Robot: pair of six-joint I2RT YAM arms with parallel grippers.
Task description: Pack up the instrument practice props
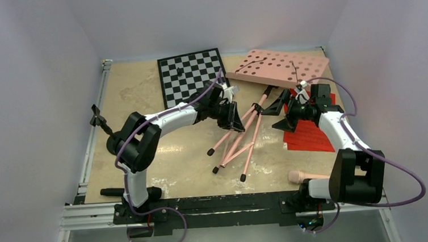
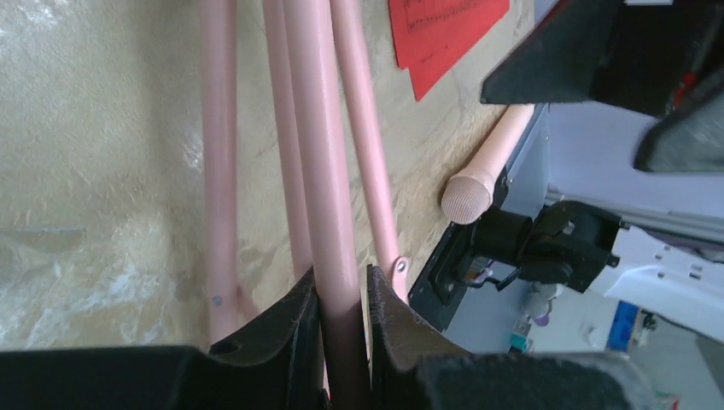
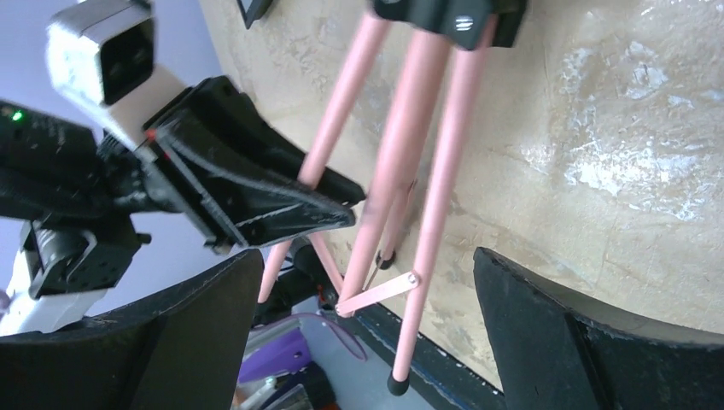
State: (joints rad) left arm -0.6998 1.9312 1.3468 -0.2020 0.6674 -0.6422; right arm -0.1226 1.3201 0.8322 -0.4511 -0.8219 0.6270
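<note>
The pink music stand (image 1: pixel 279 66) lies flat mid-table, its perforated desk toward 1 o'clock and its tripod legs fanning toward 7 o'clock. The left gripper (image 1: pixel 235 116) is clamped on one of its pink tubes, that arm reaching forward and bending toward 3 o'clock. The right gripper (image 1: pixel 280 114) has its jaws spread wide and empty at 3 o'clock of the tubes, its arm stretched toward 11 o'clock over the red printed sheets (image 1: pixel 309 137).

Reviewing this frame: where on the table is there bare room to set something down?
Bare table lies left of the chessboard, and along the near edge between the left arm's base and the music stand's leg tips. Crowded: right of centre, where the legs, red sheets, left gripper and right gripper bunch together.
</note>
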